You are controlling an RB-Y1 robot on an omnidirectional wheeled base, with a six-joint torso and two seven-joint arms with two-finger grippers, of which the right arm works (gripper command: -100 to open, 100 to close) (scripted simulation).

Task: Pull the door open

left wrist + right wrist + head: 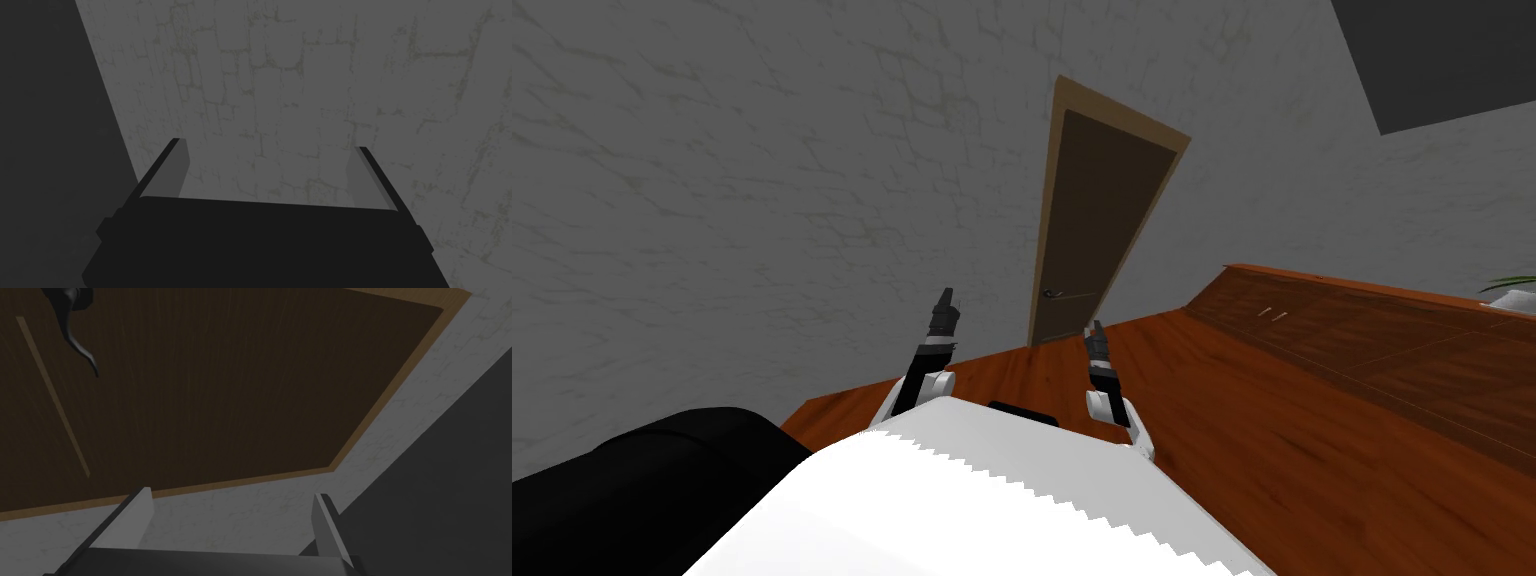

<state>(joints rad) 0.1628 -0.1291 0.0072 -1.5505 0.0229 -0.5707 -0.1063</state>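
Reddish wood floor [1212,400] runs ahead to a grey, crack-patterned wall [762,200]. Both arms are raised over it. The left claw [944,300], fingers spread with nothing between them, faces the wall. The right claw [1095,330], likewise spread and empty, points at the dark brown door [1097,230], apart from it. That door sits shut in its lighter frame, its dark lever handle [1053,293] near the left edge, off to one side of the right claw.
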